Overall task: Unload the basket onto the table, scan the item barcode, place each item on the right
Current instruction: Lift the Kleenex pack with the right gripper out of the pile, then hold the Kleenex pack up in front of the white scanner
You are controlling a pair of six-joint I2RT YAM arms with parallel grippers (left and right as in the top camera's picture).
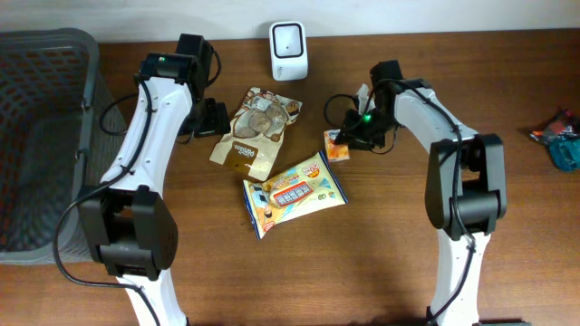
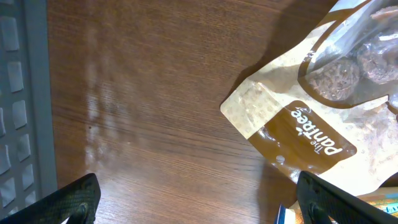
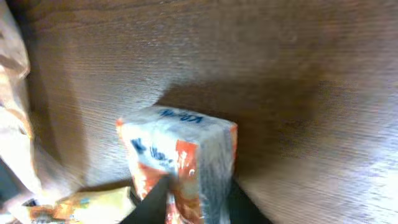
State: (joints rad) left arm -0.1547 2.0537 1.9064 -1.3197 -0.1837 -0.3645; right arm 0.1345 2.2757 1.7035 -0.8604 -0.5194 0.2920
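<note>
Gripping the small orange-and-white printed packet point(image 3: 180, 155): right end effector point(image 3: 198, 202) grasping it low, on the brown wooden surface point(image 1: 390, 263).

Packet sits between the dark fingers point(image 3: 152, 196), no gap showing on either side. It lies just beside the yellow foil snack bag point(image 1: 294, 192) and well apart from the white boxy scanner with a dark window point(image 1: 288, 39) at the far edge. Hold looks narrow and near one end, so the packet could twist; seat both pads flat before lifting. No barcode readable on the faces in view. Expect to turn the packet until the code faces the scanner window, then hold it steady and near, not touching. Carry it clear of the brown kraft paper pouch point(image 1: 256, 129). Left end effector point(image 2: 199, 208) released, jaws wide, hovering over bare wood beside that pouch; best left out of the path.
</note>
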